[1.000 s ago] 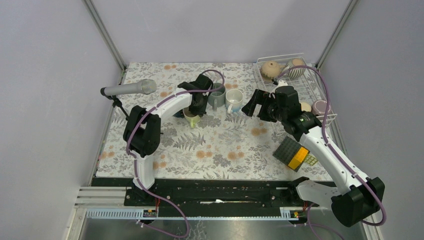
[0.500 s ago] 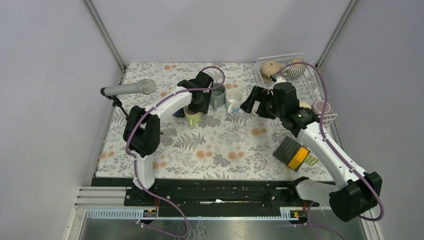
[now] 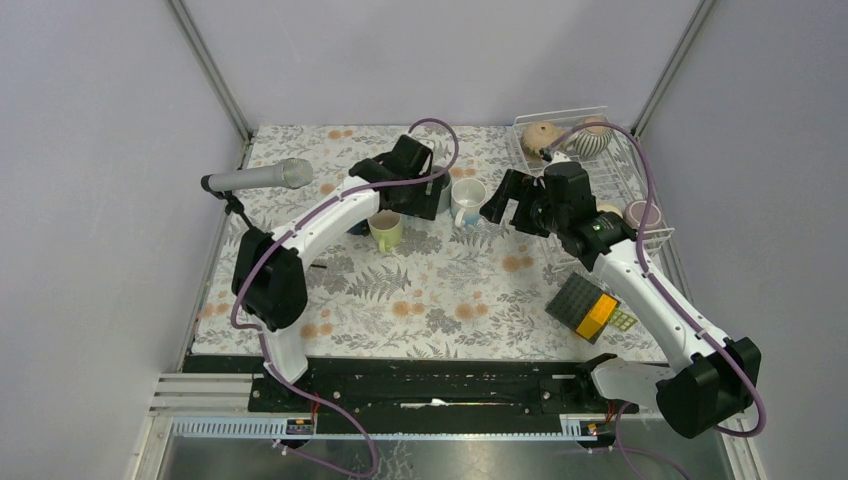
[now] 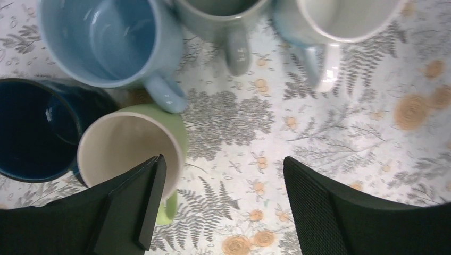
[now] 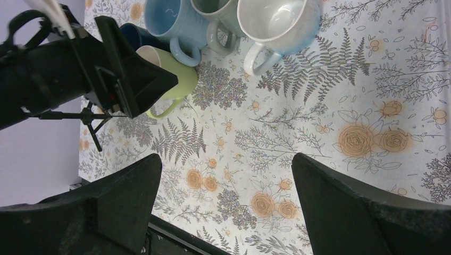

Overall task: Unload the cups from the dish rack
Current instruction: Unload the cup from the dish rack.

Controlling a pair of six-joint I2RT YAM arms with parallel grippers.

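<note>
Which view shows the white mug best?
Right wrist: the white mug shows nearly whole, upright, its inside and handle clear. Left wrist cuts the mug off at the top edge, leaving part of the rim and the handle. Top external shows the mug whole but small.

The light blue cup (image 4: 101, 42) and green cup (image 4: 127, 143) are gleaming with glossy glaze; the floral table cover (image 3: 450, 290) is looking matt.

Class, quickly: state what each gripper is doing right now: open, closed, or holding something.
Left gripper: open, empty, one finger over the green mug.
Right gripper: open, holding nothing.
</note>
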